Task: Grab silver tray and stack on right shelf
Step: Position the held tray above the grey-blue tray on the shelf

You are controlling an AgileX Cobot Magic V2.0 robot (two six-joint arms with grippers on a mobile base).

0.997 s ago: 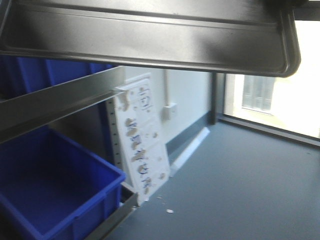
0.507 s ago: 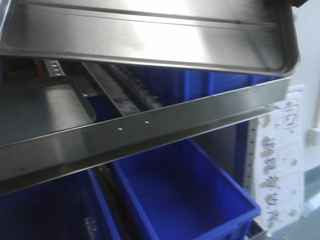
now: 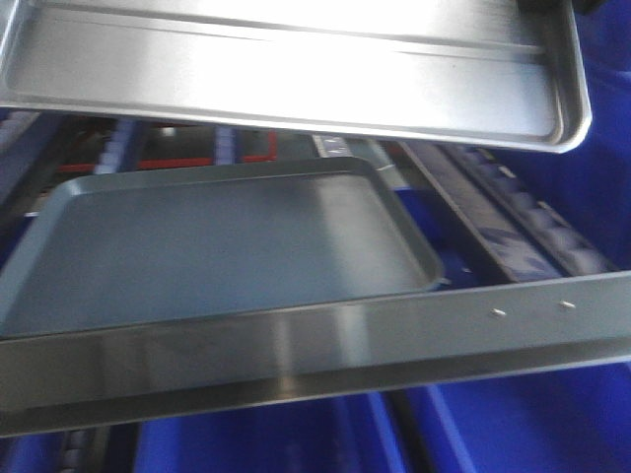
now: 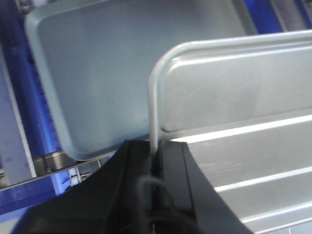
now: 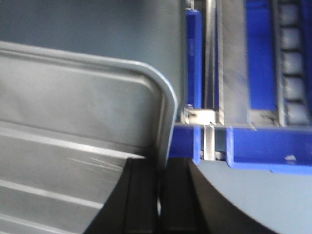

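Note:
The silver tray point(image 3: 296, 79) hangs in the air across the top of the front view, its ridged base towards me. My left gripper point(image 4: 155, 155) is shut on the tray's left rim point(image 4: 152, 97). My right gripper point(image 5: 160, 171) is shut on its right rim point(image 5: 168, 117). The tray is held above the shelf, whose polished steel front bar point(image 3: 315, 350) runs across the lower front view. Roller rails point(image 3: 532, 232) slope back on the right. Only a dark bit of the right gripper shows in the front view.
A larger dull grey-green tray point(image 3: 207, 246) lies on the shelf just behind the front bar, under the silver tray; it also shows in the left wrist view point(image 4: 107, 68). Blue bins point(image 5: 258, 53) sit below and to the right of the rack.
The front view has swung left: the wall, floor and poster have left the frame, and the shelf's front bar and the grey-green tray now fill it. The silver tray stays held at the top.

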